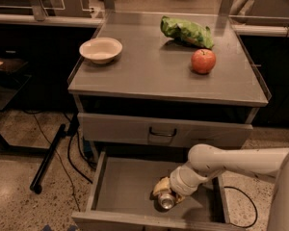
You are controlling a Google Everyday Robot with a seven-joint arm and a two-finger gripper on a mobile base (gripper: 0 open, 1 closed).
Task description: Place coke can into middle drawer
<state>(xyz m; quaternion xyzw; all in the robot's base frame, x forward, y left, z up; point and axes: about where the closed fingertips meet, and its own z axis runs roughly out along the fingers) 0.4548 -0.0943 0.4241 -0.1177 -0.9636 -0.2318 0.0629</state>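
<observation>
A bowl (100, 49), a green bag (186, 32) and an apple (203, 61) sit apart on the countertop (149, 78); the gripper (165, 195) is well below them.

At five o'clock in the matt metal middle drawer (125, 184), the smooth gripper (164, 192) is hanging by the glossy coke can (166, 202).
</observation>
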